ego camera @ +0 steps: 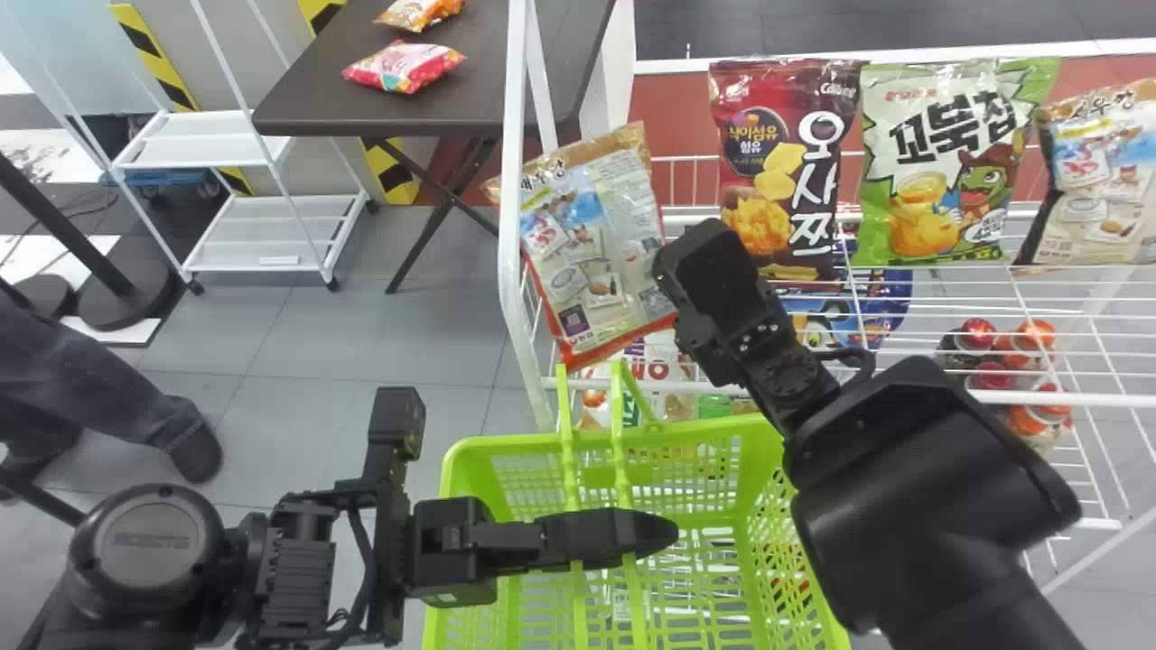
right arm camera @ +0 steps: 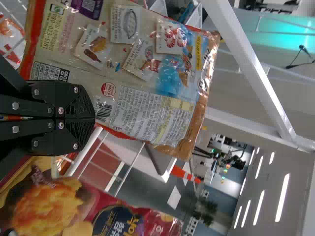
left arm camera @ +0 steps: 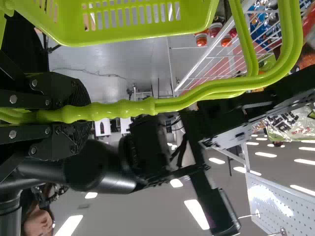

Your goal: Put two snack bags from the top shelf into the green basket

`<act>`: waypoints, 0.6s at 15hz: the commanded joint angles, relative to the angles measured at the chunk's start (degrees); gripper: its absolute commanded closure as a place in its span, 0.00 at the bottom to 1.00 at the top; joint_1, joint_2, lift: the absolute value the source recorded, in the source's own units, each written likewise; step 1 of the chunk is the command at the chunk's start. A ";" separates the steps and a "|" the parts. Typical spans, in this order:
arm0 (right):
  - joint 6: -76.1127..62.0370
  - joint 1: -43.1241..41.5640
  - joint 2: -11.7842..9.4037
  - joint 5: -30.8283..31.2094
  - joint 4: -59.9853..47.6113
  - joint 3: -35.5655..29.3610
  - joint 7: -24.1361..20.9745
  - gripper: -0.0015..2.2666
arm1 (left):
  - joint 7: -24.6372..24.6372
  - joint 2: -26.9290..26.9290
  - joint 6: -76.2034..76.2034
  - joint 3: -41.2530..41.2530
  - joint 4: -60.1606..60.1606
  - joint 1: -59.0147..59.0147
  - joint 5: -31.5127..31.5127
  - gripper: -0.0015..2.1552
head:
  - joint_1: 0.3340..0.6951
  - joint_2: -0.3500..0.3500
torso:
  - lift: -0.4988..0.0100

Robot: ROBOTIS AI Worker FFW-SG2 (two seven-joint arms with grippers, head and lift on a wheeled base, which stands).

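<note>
As the left claw (ego camera: pixel 666 531) clamps the basket handles (ego camera: pixel 568 460), the right arm (ego camera: pixel 912 469) slants up-left, claw (ego camera: pixel 682 257) pinching 1 snack bag (ego camera: pixel 591 253)

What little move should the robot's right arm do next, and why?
Probably ease the right gripper back from the white wire shelf, toward the green plastic basket. It seems to pinch the edge of the tilted beige-and-red plastic snack bag, which is still beyond the basket's far rim, while the left gripper holds the basket's handles.
</note>
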 commanded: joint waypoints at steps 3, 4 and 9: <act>8.54 8.02 0.05 2.32 -15.34 -0.50 -0.88 0.99 | 0.04 0.47 0.24 -0.18 0.43 -0.53 0.18 0.99 | 1.00 0.69 | 0.98; 10.12 9.95 0.05 2.32 -19.21 -0.76 -0.88 0.99 | 0.04 0.47 0.24 -0.27 0.43 -0.53 0.26 0.99 | 1.00 0.68 | 0.98; 17.68 15.58 0.05 5.31 -30.81 -2.52 -1.49 0.99 | 0.13 0.47 0.24 -0.09 0.51 -0.18 0.35 0.99 | 1.00 0.63 | 0.98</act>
